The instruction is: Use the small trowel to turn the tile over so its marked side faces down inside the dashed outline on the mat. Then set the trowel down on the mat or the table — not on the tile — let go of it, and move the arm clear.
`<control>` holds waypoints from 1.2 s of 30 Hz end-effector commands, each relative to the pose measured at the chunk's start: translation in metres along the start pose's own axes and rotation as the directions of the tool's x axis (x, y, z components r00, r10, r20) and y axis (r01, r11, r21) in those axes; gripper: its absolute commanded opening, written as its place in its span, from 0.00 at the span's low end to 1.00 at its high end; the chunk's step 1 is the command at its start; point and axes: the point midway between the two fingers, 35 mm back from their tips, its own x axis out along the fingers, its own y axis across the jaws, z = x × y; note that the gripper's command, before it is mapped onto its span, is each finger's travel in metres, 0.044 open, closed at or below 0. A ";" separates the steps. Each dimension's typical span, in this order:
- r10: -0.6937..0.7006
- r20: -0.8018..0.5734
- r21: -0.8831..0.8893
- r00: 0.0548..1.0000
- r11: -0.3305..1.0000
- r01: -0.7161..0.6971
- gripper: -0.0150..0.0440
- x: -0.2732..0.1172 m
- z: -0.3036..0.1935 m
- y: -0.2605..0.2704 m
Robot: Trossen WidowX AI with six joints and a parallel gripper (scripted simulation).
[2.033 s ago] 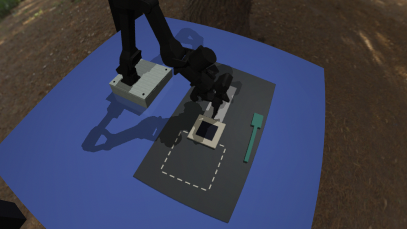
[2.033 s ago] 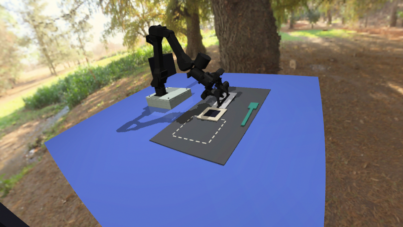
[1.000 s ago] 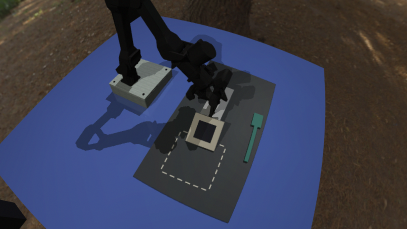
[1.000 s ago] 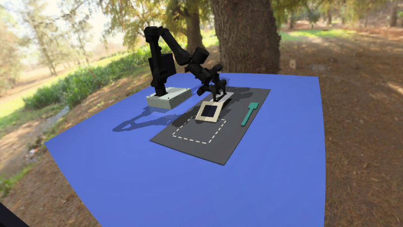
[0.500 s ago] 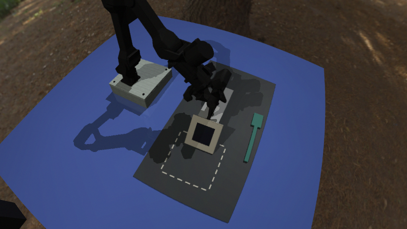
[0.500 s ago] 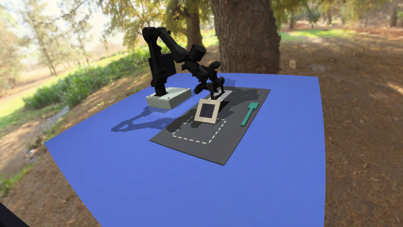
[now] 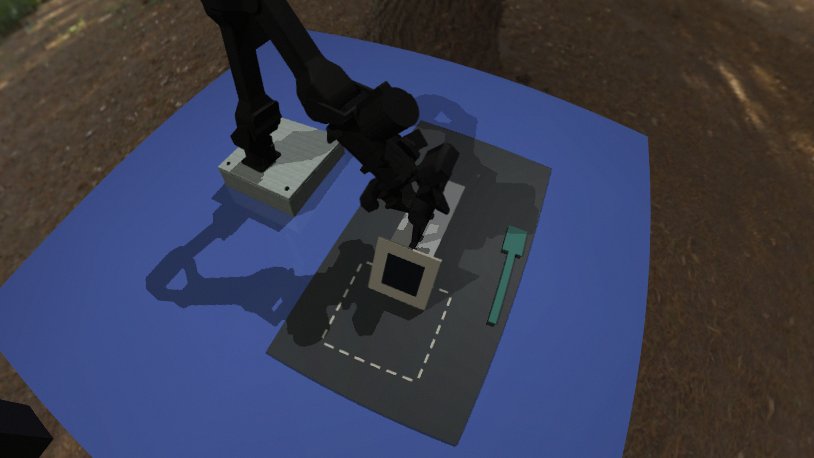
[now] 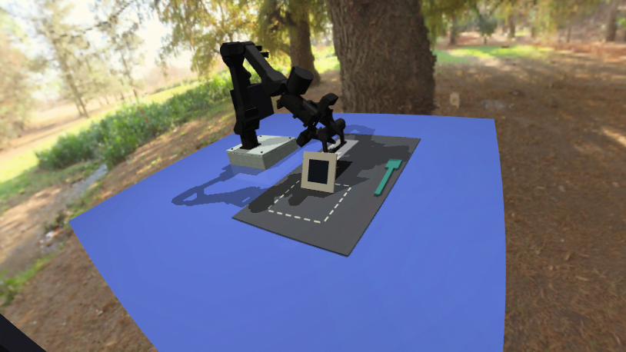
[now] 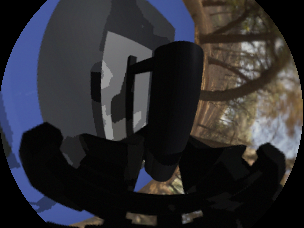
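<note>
My gripper point(image 7: 420, 199) point(image 8: 326, 133) point(image 9: 162, 128) is shut on the dark trowel point(image 9: 176, 100); its thick black handle stands between the fingers in the wrist view. The beige tile point(image 7: 405, 274) point(image 8: 317, 171) is tipped up steeply, nearly upright, just in front of and below the gripper. Its marked side, with the dark square, faces the top and exterior views, away from the arm. The tile is over the arm-side end of the dashed outline point(image 7: 359, 358) point(image 8: 297, 216). The trowel's blade is hidden, and contact between tile and mat cannot be told.
A teal flat-headed tool point(image 7: 503, 284) point(image 8: 384, 179) lies along the right side of the dark mat point(image 7: 444, 410) point(image 8: 341, 240). A pale grey strip point(image 7: 453, 196) point(image 8: 350, 147) lies on the mat under the gripper. The arm's light block base point(image 7: 307, 149) point(image 8: 273, 151) stands on the blue table, left of the mat.
</note>
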 end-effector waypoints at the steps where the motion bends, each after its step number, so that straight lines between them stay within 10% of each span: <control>1: -0.020 -0.004 -0.003 1.000 1.000 0.020 0.25 -0.001 -0.008 -0.008; 36: -0.020 -0.007 -0.006 1.000 1.000 0.020 0.25 0.012 -0.054 0.008</control>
